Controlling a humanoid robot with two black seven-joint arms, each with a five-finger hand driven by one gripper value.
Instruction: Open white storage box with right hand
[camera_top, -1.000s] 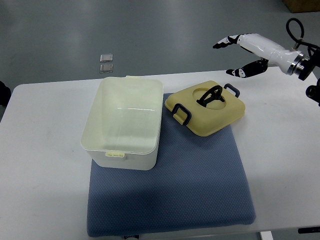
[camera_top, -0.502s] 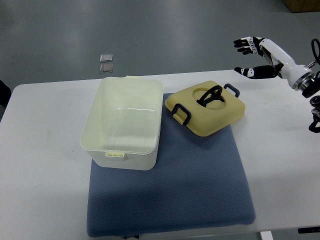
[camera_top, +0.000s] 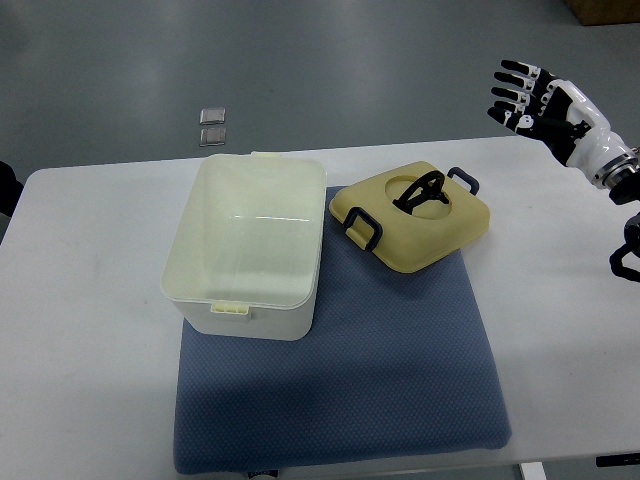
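The white tabletop (camera_top: 90, 330) carries a blue mat (camera_top: 400, 380) toward its near edge. The white storage box (camera_top: 250, 245) stands open on the mat's far left corner, partly overhanging onto the tabletop. Just beside it on the right, its yellow lid (camera_top: 412, 215) lies tilted on the mat, dark handle up. Nothing stands over the box. The right hand (camera_top: 535, 98) hangs beyond the far right corner, well apart, fingers (camera_top: 512, 85) spread and holding nothing. Two small square plates (camera_top: 212, 126) lie on the floor behind.
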